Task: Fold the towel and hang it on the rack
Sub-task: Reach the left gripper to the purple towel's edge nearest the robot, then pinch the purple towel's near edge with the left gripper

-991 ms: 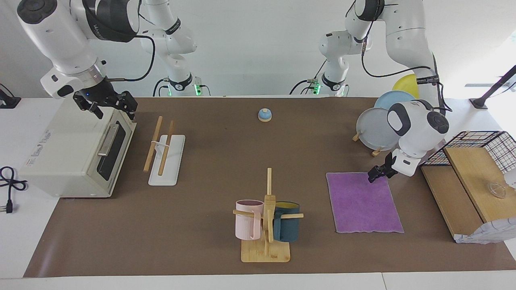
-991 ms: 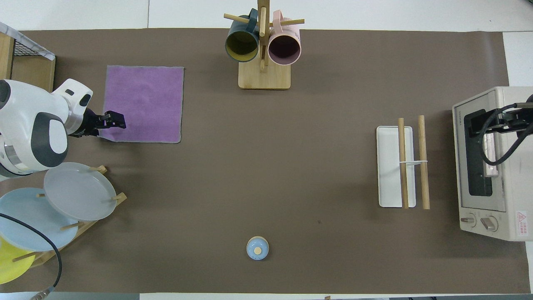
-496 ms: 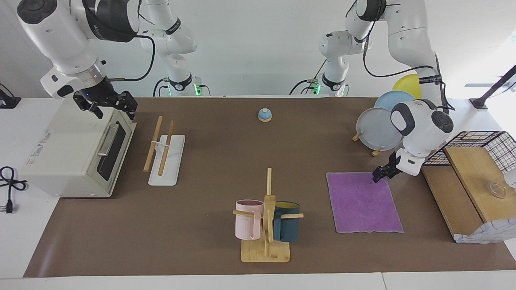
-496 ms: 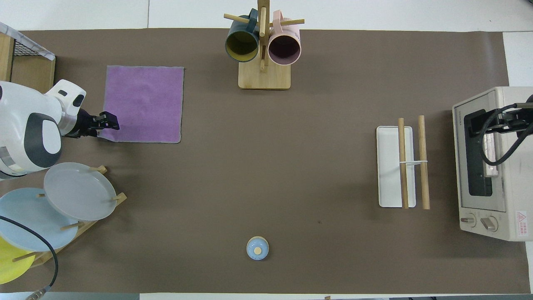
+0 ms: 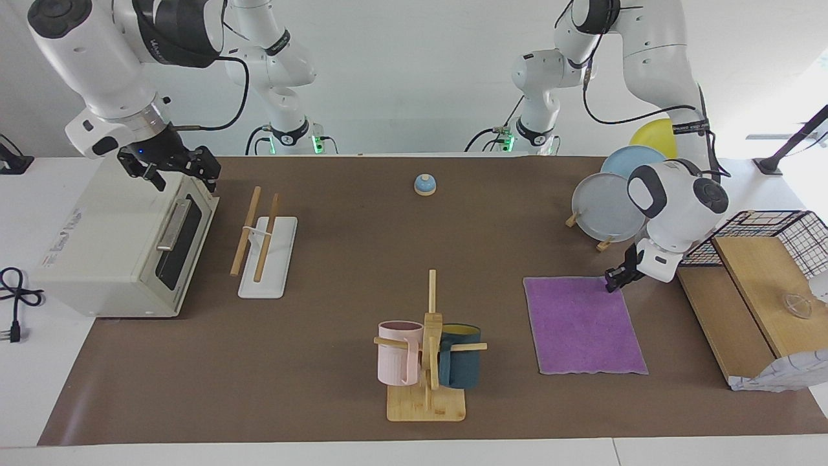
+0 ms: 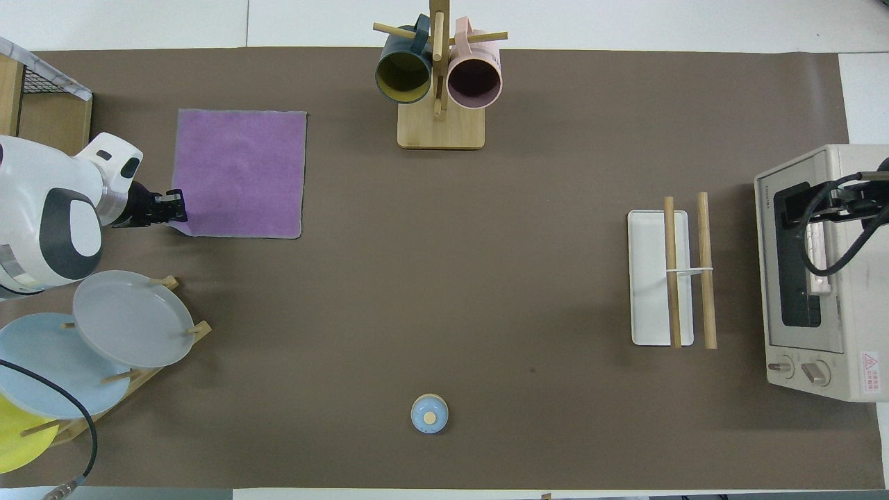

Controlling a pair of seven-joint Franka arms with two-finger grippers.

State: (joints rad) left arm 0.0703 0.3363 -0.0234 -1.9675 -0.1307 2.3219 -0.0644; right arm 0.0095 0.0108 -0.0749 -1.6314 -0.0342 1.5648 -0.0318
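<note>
The towel (image 5: 583,325) lies flat, purple face up, toward the left arm's end of the table, beside the mug stand (image 5: 427,362). The left gripper (image 5: 613,281) is down at the towel's corner nearest the robots, its fingers drawn close together on that corner. The rack (image 5: 262,243) stands well apart from the towel, by the oven (image 5: 123,239). The right gripper (image 5: 171,169) waits over the oven, fingers spread wide, holding nothing.

towel (image 6: 239,173) flat, purple up, 10 o'clock | left gripper (image 6: 177,207) at its corner nearest the robots, 9 o'clock | rack (image 6: 670,279) 3 o'clock beside oven (image 6: 819,271) | mug stand (image 6: 439,76) 12 o'clock | bell (image 6: 429,414) 6 o'clock
</note>
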